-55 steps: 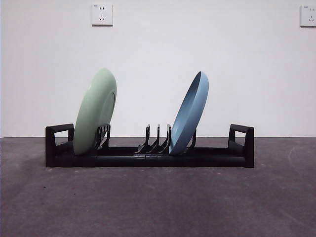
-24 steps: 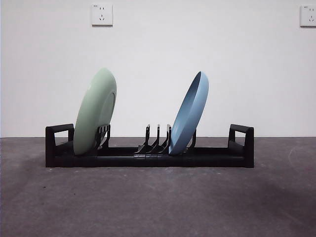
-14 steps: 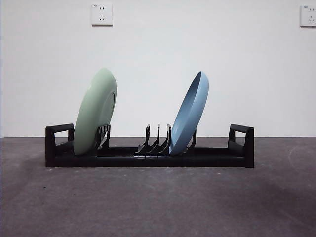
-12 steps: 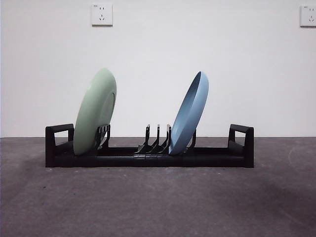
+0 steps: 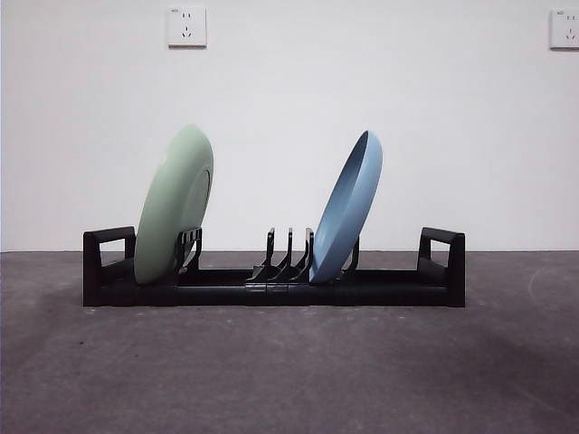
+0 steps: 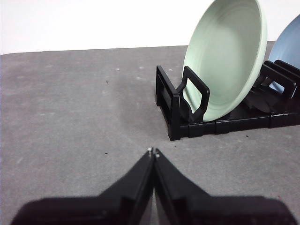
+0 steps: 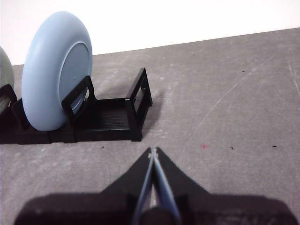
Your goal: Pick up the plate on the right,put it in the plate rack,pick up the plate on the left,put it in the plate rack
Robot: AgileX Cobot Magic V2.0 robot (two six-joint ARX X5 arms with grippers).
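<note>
The long black plate rack (image 5: pixel 271 287) stands across the grey table. A pale green plate (image 5: pixel 174 204) leans on edge in its left slots, and a blue plate (image 5: pixel 347 208) leans on edge right of the middle prongs. No arm shows in the front view. My left gripper (image 6: pixel 153 151) is shut and empty, hovering over the table a short way off the rack's left handle (image 6: pixel 191 101) and the green plate (image 6: pixel 227 56). My right gripper (image 7: pixel 153 151) is shut and empty too, back from the rack's right handle (image 7: pixel 139 101) and the blue plate (image 7: pixel 55 70).
A white wall rises behind the table with two sockets (image 5: pixel 186 26) high up. The dark grey table surface (image 5: pixel 289 371) stretches in front of the rack and to both sides of it.
</note>
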